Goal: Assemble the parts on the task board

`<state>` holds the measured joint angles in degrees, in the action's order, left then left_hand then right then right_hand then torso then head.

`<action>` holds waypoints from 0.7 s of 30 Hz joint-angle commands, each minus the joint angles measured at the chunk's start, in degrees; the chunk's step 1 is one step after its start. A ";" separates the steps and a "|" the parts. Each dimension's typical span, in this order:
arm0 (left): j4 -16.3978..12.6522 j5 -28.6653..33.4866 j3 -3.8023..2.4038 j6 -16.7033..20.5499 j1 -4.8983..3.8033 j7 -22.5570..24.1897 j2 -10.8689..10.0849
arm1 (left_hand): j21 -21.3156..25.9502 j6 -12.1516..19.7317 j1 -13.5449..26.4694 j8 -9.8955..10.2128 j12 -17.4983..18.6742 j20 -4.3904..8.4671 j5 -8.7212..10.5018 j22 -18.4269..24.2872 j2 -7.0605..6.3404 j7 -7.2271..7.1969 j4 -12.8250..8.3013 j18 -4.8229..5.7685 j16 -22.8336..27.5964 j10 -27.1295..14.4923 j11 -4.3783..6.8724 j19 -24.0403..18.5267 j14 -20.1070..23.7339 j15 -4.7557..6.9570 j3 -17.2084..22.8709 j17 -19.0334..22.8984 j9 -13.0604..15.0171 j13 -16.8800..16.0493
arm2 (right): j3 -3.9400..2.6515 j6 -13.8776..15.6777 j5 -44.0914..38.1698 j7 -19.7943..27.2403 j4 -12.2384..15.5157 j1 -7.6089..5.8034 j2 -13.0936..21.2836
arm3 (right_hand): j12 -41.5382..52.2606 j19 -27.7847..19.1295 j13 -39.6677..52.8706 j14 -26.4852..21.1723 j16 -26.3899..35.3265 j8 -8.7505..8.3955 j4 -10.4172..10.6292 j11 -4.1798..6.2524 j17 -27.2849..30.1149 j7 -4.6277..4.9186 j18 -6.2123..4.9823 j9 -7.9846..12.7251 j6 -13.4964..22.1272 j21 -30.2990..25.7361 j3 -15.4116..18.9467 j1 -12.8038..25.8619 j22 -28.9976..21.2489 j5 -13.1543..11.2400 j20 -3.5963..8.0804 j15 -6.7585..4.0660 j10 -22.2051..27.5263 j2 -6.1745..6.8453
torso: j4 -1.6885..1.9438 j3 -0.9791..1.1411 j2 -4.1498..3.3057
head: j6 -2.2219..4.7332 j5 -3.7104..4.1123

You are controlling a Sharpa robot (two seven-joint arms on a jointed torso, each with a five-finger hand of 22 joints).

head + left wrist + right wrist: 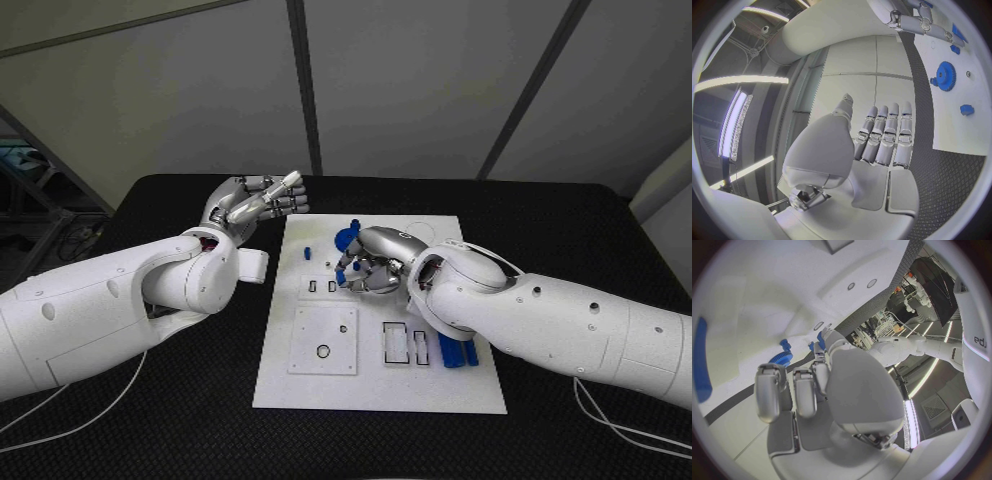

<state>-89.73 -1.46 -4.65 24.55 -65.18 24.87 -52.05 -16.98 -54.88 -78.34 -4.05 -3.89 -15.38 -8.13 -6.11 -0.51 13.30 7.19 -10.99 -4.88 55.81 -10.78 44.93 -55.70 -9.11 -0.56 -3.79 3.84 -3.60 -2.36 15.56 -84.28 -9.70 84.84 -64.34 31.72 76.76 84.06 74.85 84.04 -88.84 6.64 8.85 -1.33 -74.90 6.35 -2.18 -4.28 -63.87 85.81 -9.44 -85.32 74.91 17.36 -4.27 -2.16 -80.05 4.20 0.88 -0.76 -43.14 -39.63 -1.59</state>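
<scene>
White board (378, 385) lies lengthwise in the middle of the black table (577, 220), with cut-out slots across its middle and a square recessed plate (323, 339) near its left edge. The right hand (369, 262) is down over the board's upper middle, fingers curled in around a small blue part (340, 272); a blue piece shows between its fingertips in the right wrist view (815, 344), so it appears to be pinching that part. Just beyond the hand a blue gear (348, 238) sits on the board, seen also from the left wrist (945, 76) and beside the right hand's fingers (784, 358). A small blue block (309, 252) lies left of the gear, apart from it. Two blue bars (459, 351) lie side by side near the board's right edge, close under the right forearm. The left hand (257, 203) is raised off the board's far left corner, over the table, its fingers (887, 134) straight and close together, holding nothing.
</scene>
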 commanded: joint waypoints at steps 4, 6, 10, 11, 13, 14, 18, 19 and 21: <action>0.04 -0.42 -0.04 -0.89 -0.08 0.05 0.21 | 0.20 -0.44 0.09 0.30 0.12 -0.22 0.31 0.07 0.57 -0.08 -0.30 0.46 0.23 0.35 -0.14 -0.32 -0.47 -0.04 -0.03 0.02 -0.06 -0.04 | 0.21 -1.92 -3.44 -1.94 -0.47 -0.06 -0.51 | 0.18 0.69 -0.07 5.41 -0.18 0.41 0.13 0.00 -12.64 -0.42 0.24 -0.09 -0.80 0.16 -0.21 0.59 6.48 -0.08 0.30 -0.28 -0.19 0.02 | 0.04 -0.01 0.00 | -0.31 -0.01; 0.05 -0.42 -0.04 -0.90 -0.08 0.05 0.23 | 0.20 -0.44 0.09 0.30 0.12 -0.22 0.31 0.07 0.57 -0.08 -0.30 0.46 0.23 0.35 -0.14 -0.32 -0.47 -0.04 -0.03 0.02 -0.06 -0.04 | 0.25 -2.47 -3.79 -2.26 -0.51 -0.03 -0.61 | 0.18 0.69 -0.07 5.41 -0.18 0.41 0.13 0.00 -12.64 -0.42 0.24 -0.09 -0.80 0.16 -0.21 0.59 6.48 -0.08 0.30 -0.28 -0.19 0.02 | 0.03 0.00 0.00 | -0.38 -0.02; 0.05 -0.42 -0.04 -0.91 -0.08 0.04 0.25 | 0.20 -0.44 0.09 0.30 0.12 -0.22 0.31 0.07 0.57 -0.08 -0.30 0.46 0.23 0.35 -0.14 -0.32 -0.47 -0.04 -0.03 0.02 -0.06 -0.04 | 0.29 -3.02 -4.17 -2.70 -0.53 0.04 -0.73 | 0.17 0.69 -0.08 5.41 -0.17 0.42 0.14 0.00 -12.61 -0.42 0.24 -0.08 -0.80 0.17 -0.21 0.62 6.49 -0.08 0.30 -0.28 -0.18 0.03 | -0.02 0.00 -0.01 | -0.46 -0.09; 0.05 -0.42 -0.04 -0.92 -0.08 0.03 0.24 | 0.20 -0.44 0.09 0.30 0.12 -0.22 0.31 0.07 0.57 -0.08 -0.30 0.46 0.23 0.35 -0.14 -0.32 -0.47 -0.04 -0.03 0.02 -0.06 -0.04 | 0.30 -3.08 -4.25 -2.79 -0.55 0.05 -0.75 | 0.17 0.69 -0.08 5.41 -0.17 0.42 0.14 0.00 -12.61 -0.42 0.24 -0.08 -0.80 0.17 -0.21 0.62 6.49 -0.08 0.30 -0.28 -0.18 0.03 | -0.03 0.00 -0.01 | -0.51 -0.09; 0.04 -0.42 -0.04 -0.92 -0.08 0.02 0.24 | 0.20 -0.44 0.09 0.30 0.12 -0.22 0.31 0.07 0.57 -0.08 -0.30 0.46 0.23 0.35 -0.14 -0.32 -0.47 -0.04 -0.03 0.02 -0.06 -0.04 | 0.31 -3.24 -4.37 -2.99 -0.60 0.08 -0.76 | 0.12 0.66 -0.12 5.40 -0.15 0.43 0.16 0.01 -12.58 -0.42 0.23 -0.08 -0.81 0.14 -0.21 0.70 6.44 -0.11 0.31 -0.28 -0.14 0.05 | -0.03 0.00 0.01 | -0.51 -0.07; 0.03 -0.42 -0.04 -0.92 -0.08 0.02 0.23 | 0.20 -0.44 0.09 0.30 0.12 -0.22 0.31 0.07 0.57 -0.08 -0.30 0.46 0.23 0.35 -0.14 -0.32 -0.47 -0.04 -0.03 0.02 -0.06 -0.04 | 0.31 -3.30 -4.42 -3.06 -0.63 0.09 -0.76 | 0.12 0.66 -0.12 5.40 -0.15 0.43 0.16 0.01 -12.58 -0.42 0.23 -0.08 -0.81 0.14 -0.21 0.70 6.44 -0.11 0.31 -0.28 -0.14 0.05 | -0.03 0.00 0.01 | -0.51 -0.07; 0.01 -0.42 -0.04 -0.91 -0.07 0.01 0.19 | 0.20 -0.44 0.09 0.30 0.12 -0.22 0.31 0.07 0.57 -0.08 -0.30 0.46 0.23 0.35 -0.14 -0.32 -0.47 -0.04 -0.03 0.02 -0.06 -0.04 | 0.32 -3.66 -4.56 -3.31 -0.79 0.10 -0.74 | 0.06 0.63 -0.18 5.41 -0.16 0.43 0.20 0.01 -12.61 -0.43 0.21 -0.07 -0.80 0.12 -0.21 0.87 6.39 -0.16 0.31 -0.29 -0.09 0.10 | 0.02 -0.04 0.03 | -0.56 -0.01; 0.01 -0.42 -0.04 -0.91 -0.07 0.01 0.18 | 0.22 -0.44 0.06 0.30 0.13 -0.22 0.31 0.10 0.57 -0.10 -0.35 0.46 0.26 0.36 -0.13 -0.33 -0.49 -0.04 -0.03 0.02 -0.06 -0.04 | 0.32 -3.76 -4.58 -3.35 -0.82 0.11 -0.75 | 0.06 0.63 -0.18 5.41 -0.16 0.43 0.20 0.01 -12.61 -0.43 0.21 -0.07 -0.80 0.12 -0.21 0.87 6.39 -0.16 0.31 -0.29 -0.09 0.10 | 0.04 -0.04 0.01 | -0.57 0.00; 0.00 -0.42 -0.04 -0.88 -0.07 0.01 0.18 | 0.22 -0.44 0.06 0.30 0.13 -0.22 0.31 0.10 0.57 -0.10 -0.35 0.46 0.26 0.36 -0.13 -0.33 -0.49 -0.04 -0.03 0.02 -0.06 -0.04 | 0.32 -3.90 -4.60 -3.42 -0.88 0.11 -0.81 | 0.02 0.61 -0.22 5.39 -0.13 0.40 0.24 0.01 -12.52 -0.41 0.21 -0.04 -0.73 0.10 -0.20 1.05 6.36 -0.22 0.32 -0.29 -0.04 0.18 | 0.03 -0.02 0.01 | -0.57 -0.01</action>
<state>-89.66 -1.46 -4.64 24.34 -65.17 24.70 -51.89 -16.98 -54.88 -78.34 -4.05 -3.89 -15.38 -8.13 -6.06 -0.51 13.30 7.19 -10.98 -4.88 55.81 -10.78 44.93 -55.70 -9.12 -0.56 -3.79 3.84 -3.60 -2.11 13.00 -88.01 -12.30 84.08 -64.23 30.96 76.75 84.06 74.68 84.04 -88.84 6.88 8.86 -1.33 -74.94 6.24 -2.19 -4.28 -63.76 85.81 -9.41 -84.94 74.91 17.14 -4.27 -2.16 -80.05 4.44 0.88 -0.77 -43.14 -40.19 -1.64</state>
